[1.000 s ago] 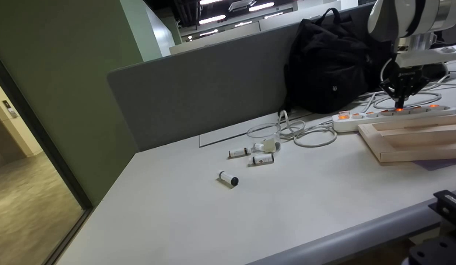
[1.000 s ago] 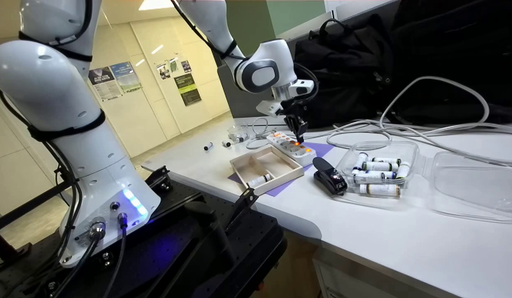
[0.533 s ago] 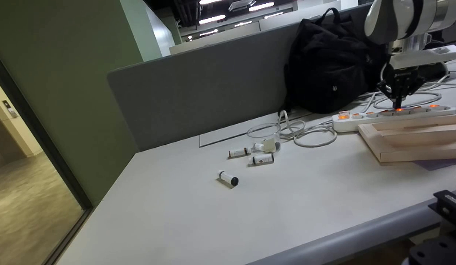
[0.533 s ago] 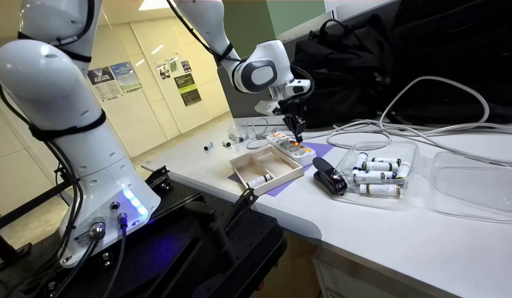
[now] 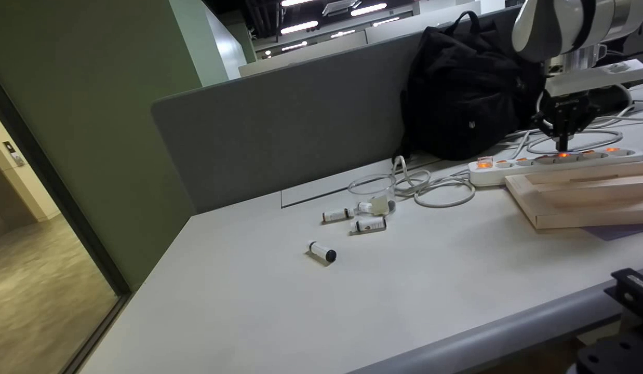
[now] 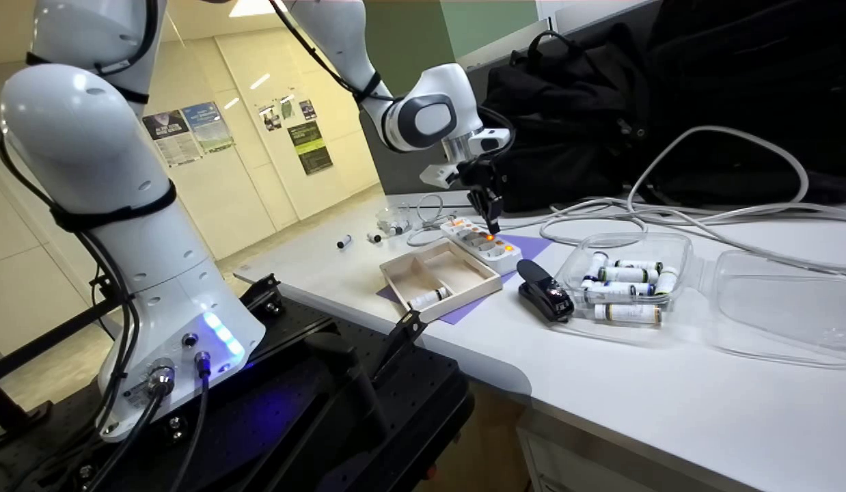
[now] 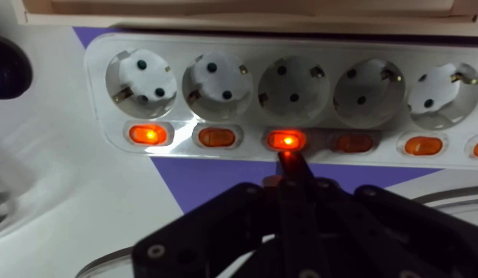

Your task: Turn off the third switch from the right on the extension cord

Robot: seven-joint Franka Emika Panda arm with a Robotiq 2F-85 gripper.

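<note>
The extension cord is a long white strip, seen in the wrist view (image 7: 293, 45) and both exterior views (image 5: 487, 177) (image 6: 503, 261). Its third switch (image 7: 287, 140), counted from the left end in the wrist view and the right end in an exterior view (image 5: 563, 155), glows orange-red. The end switch (image 7: 148, 134) is lit too; the switch between them (image 7: 216, 137) is unlit. My gripper (image 7: 288, 156) is shut and holds nothing. Its tips point down beside and just above the third switch, also in both exterior views (image 5: 562, 147) (image 6: 493, 228). I cannot tell whether they touch.
A pale wooden framed tray (image 6: 440, 280) lies along the strip, over a purple sheet (image 6: 464, 313). A black stapler-like object (image 6: 544, 290) and a clear box of small bottles (image 6: 624, 277) stand nearby. White cables (image 6: 587, 222) and a black backpack (image 5: 461, 93) lie behind.
The arm has shifted slightly left in both exterior views, and the shut fingertips have risen slightly above the strip. The third switch stays lit.
</note>
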